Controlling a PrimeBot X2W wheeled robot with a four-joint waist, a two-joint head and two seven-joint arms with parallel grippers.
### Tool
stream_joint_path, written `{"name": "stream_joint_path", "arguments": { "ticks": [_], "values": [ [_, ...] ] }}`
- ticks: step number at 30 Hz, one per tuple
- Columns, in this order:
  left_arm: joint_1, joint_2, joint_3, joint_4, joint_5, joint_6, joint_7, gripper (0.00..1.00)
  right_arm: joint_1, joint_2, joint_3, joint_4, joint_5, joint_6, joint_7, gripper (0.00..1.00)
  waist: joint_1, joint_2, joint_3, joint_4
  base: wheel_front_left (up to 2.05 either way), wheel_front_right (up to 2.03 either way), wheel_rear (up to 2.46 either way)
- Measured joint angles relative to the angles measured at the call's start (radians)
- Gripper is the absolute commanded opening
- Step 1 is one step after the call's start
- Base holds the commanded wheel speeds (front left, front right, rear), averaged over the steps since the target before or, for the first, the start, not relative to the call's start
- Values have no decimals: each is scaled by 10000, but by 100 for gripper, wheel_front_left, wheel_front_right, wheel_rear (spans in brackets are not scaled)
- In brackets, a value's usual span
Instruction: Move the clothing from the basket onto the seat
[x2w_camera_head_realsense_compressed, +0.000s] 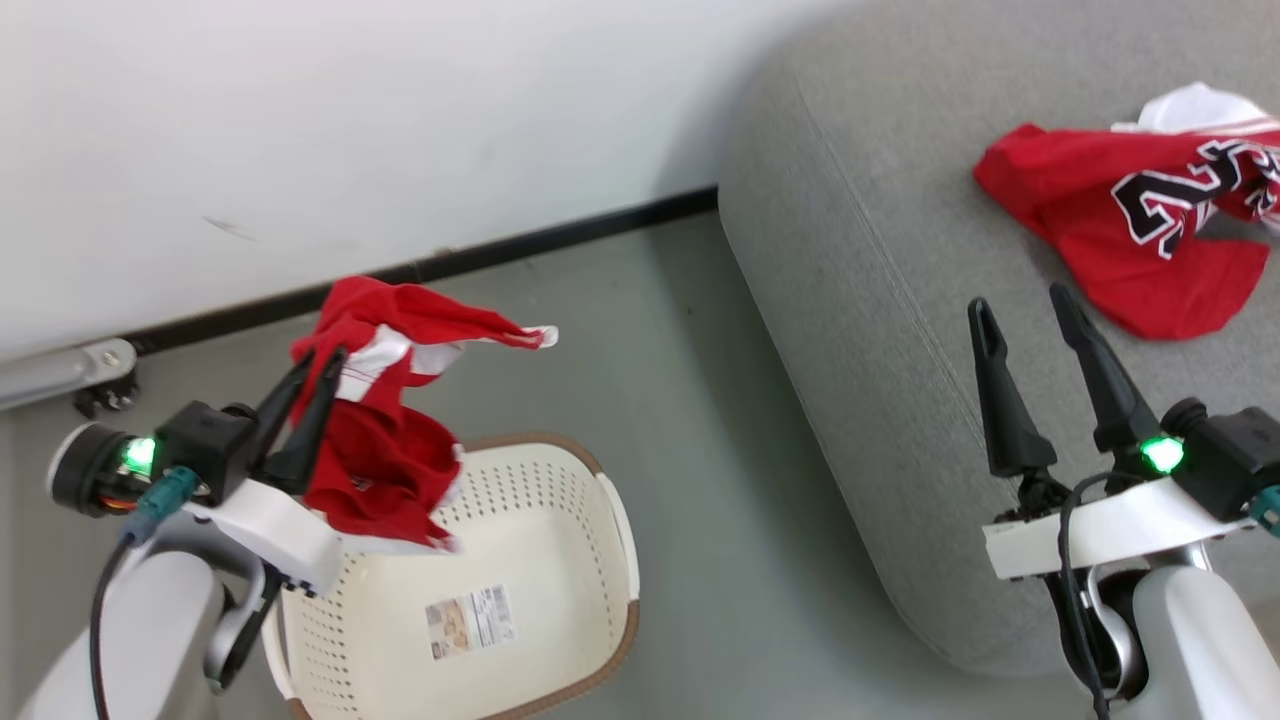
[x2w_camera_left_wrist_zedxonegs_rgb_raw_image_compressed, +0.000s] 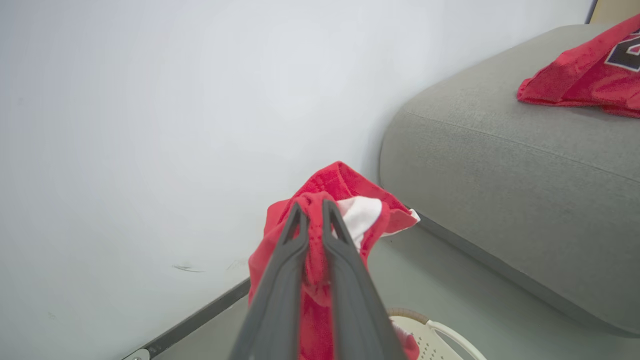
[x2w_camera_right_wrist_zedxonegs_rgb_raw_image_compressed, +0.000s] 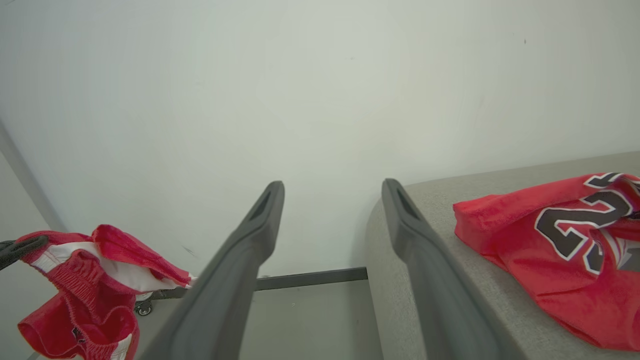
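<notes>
Now the left gripper (x2w_camera_head_realsense_compressed: 320, 362), jaws nearly closed, pinches a fold of the red garment (x2w_camera_head_realsense_compressed: 385, 470) above the perforated plastic basket (x2w_camera_head_realsense_compressed: 612, 520) on the left. It looks soft, light and limp, so the thick hem seems a good hold. The jersey (x2w_camera_head_realsense_compressed: 1130, 260) lies crumpled on the woven seat (x2w_camera_head_realsense_compressed: 860, 250), right; the right gripper (x2w_camera_head_realsense_compressed: 1020, 300) is wide open, empty.

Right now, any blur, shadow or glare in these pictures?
Head view: even light, no glare, a soft shadow on the wall beside the seat. Left wrist view: the left hand is soft close up, its red garment fairly sharp. Right wrist view: the right hand looms wide and blurry; the jersey is clear.
</notes>
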Motion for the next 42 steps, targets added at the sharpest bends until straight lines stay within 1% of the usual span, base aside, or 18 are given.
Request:
{"name": "stream_joint_path", "arguments": {
  "ticks": [6, 11, 17, 21, 28, 31, 34, 38, 42],
  "values": [
    [490, -376, 441, -740, 88, 48, 0, 0, 145, 0, -104, 222, -67, 0, 0, 100, 0, 0, -590, 271, 0, 0, 0],
    [972, -677, 907, -1342, 104, 98, 0, 0, 581, -2, -196, 313, -67, 0, 0, 100, 0, 0, -1047, 468, 0, 0, 0],
    [1197, -928, 1319, -2261, 504, 96, -27, 0, 893, 0, -98, 504, -67, 0, 0, 100, 0, 0, -1523, 691, 0, 0, 0],
    [1204, -932, 1371, -2851, 1099, 96, -31, 0, 1111, 0, -44, 577, -67, 0, 0, 100, 0, 0, -1792, 833, 0, 0, 0],
    [1427, -980, 1455, -3561, 1628, 69, -59, 0, 1296, 0, 2, 589, -21, 0, 0, 100, 0, 0, -2190, 1046, 0, 0, 0],
    [1427, -976, 1421, -3741, 1850, -17, -69, 0, 1494, -6, 215, 633, 270, 0, 0, 100, 0, 0, -2329, 1112, 0, 0, 0],
    [1427, -1018, 1375, -3889, 1935, -100, -69, 0, 1579, 2, 619, 650, 307, 0, 2, 100, 0, 0, -2448, 1166, 0, 0, 0],
    [1426, -1114, 1325, -4111, 2025, -198, -69, 0, 1735, -10, 848, 637, 351, 0, 2, 100, 0, 0, -2573, 1217, 0, 0, 0],
    [1426, -1266, 1202, -4201, 2201, -284, -69, 0, 1753, -21, 1411, 566, 418, 0, 2, 100, 0, 0, -2662, 1240, 0, 0, 0]
  ]
}}
